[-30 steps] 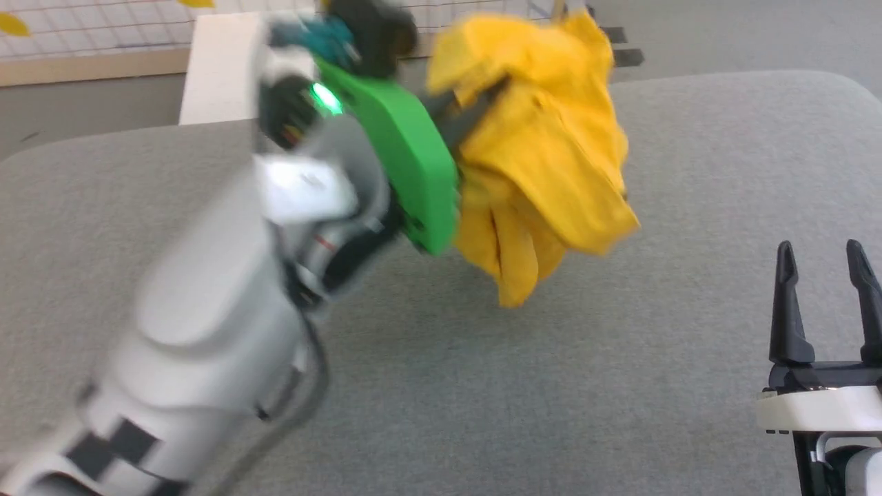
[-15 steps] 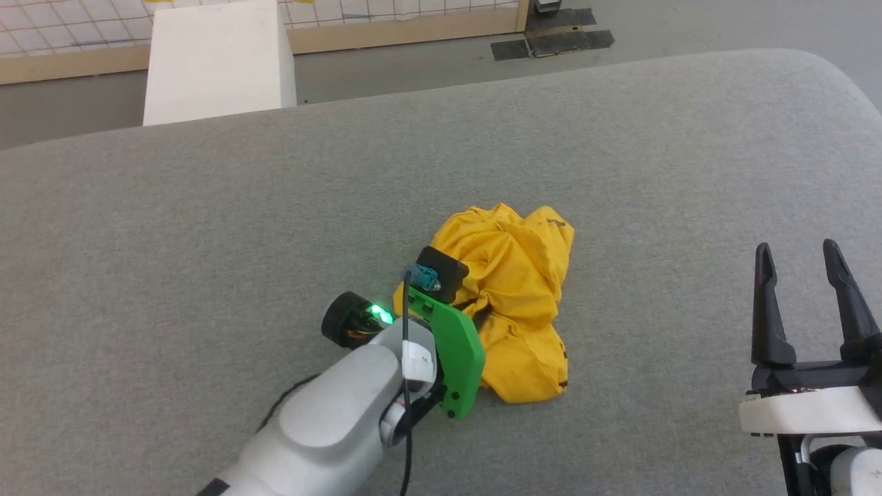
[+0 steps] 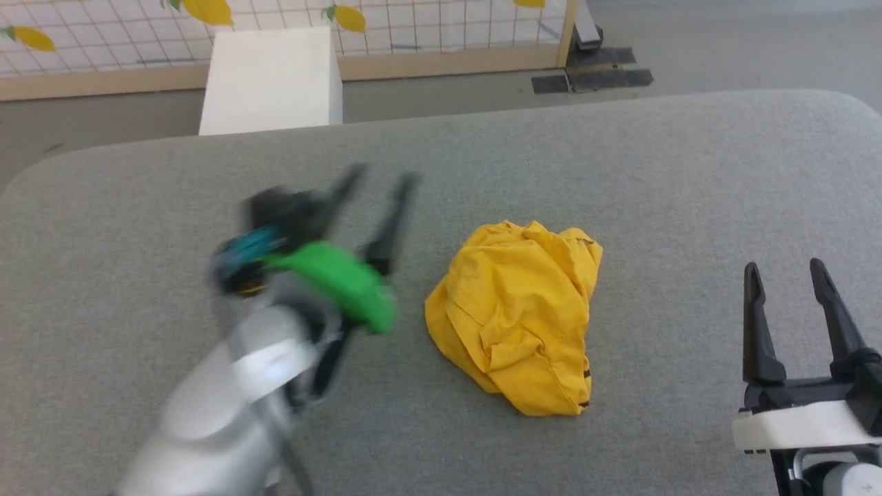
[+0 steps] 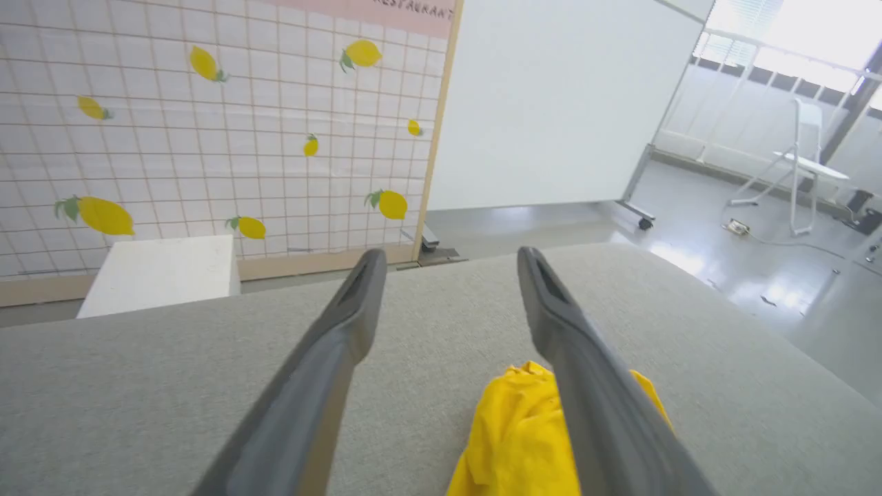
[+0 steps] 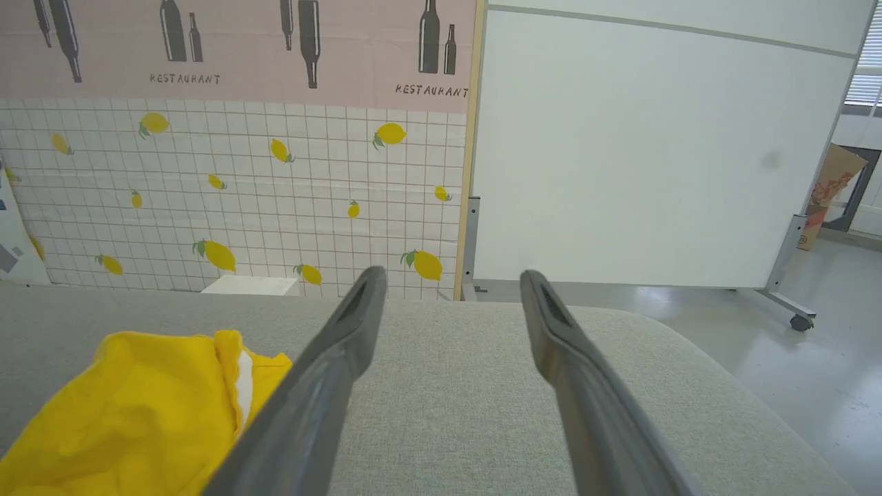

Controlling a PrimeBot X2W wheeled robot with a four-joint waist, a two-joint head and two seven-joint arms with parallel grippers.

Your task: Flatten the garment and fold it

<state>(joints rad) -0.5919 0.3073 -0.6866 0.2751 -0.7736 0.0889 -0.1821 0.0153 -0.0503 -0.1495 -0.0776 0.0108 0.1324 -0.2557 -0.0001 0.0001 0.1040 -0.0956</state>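
The garment (image 3: 524,313), a mustard-yellow T-shirt, lies in a crumpled heap near the middle of the grey table (image 3: 620,172). My left gripper (image 3: 382,180) is open and blurred, lifted to the left of the heap, with nothing between its fingers. In the left wrist view the open left gripper (image 4: 448,262) points at the far wall and the garment (image 4: 517,434) lies low, partly behind the right finger. My right gripper (image 3: 784,270) stands open at the lower right, apart from the heap. The right wrist view has the open right gripper (image 5: 451,279) and the garment (image 5: 131,406) at lower left.
A white box (image 3: 272,79) stands on the floor past the table's far edge, before a tiled lemon-print wall (image 3: 103,27). Black floor pads (image 3: 592,77) lie beyond the far right edge. A white partition on wheels (image 5: 654,151) stands to the right.
My left gripper carried the garment down onto the table, opened and let it go, then drew back to the left. The head camera shifted. The right gripper kept its place.
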